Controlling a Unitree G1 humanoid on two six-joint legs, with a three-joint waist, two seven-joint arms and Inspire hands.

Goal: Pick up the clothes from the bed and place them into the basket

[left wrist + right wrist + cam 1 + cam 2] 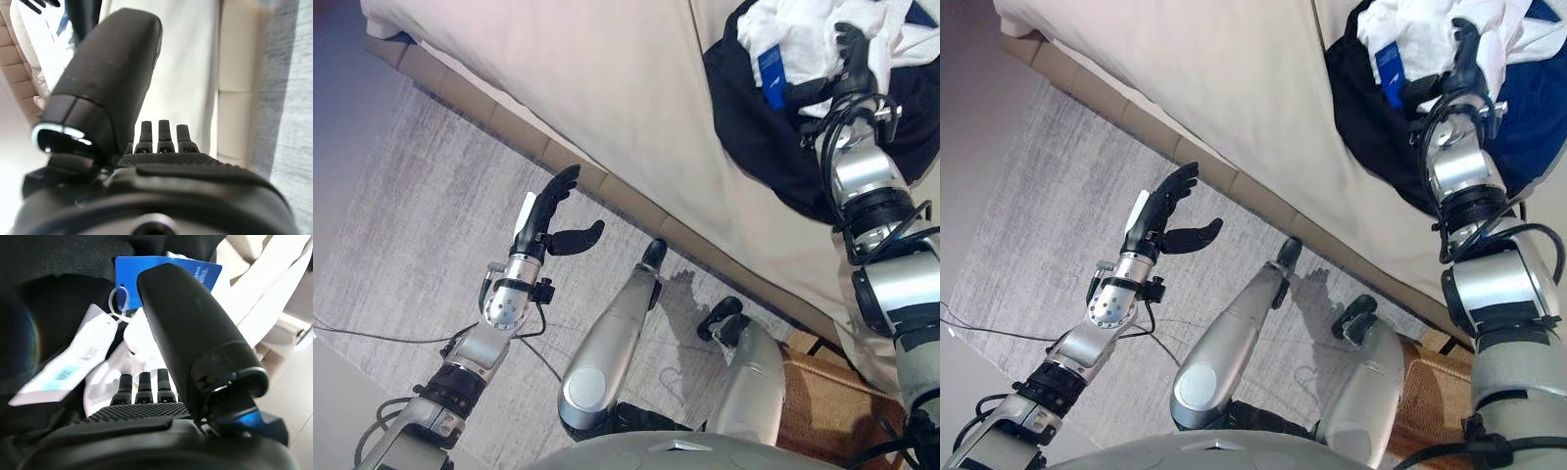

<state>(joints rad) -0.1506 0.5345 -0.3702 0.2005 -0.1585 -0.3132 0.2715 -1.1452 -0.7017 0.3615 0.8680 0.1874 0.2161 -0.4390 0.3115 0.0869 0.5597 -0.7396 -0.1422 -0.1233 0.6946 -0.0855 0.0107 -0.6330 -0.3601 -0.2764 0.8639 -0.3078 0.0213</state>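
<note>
A pile of clothes lies on the bed at the far right: a black garment [759, 117] with a white garment [803, 34] on top and a blue tag [771, 73]. My right hand [852, 61] is over the pile with its fingers straight, touching the white garment [105, 377]. The right wrist view shows my thumb [186, 333] standing clear of the cloth, beside the blue tag [200, 271] and a white tag [63, 367]. My left hand [551, 211] is open and empty above the rug. A woven brown basket [822, 406] stands on the floor at the lower right.
The bed [607, 88] has a beige sheet and a tan padded frame edge [519, 127] running diagonally. A grey rug [421, 215] covers the floor on the left.
</note>
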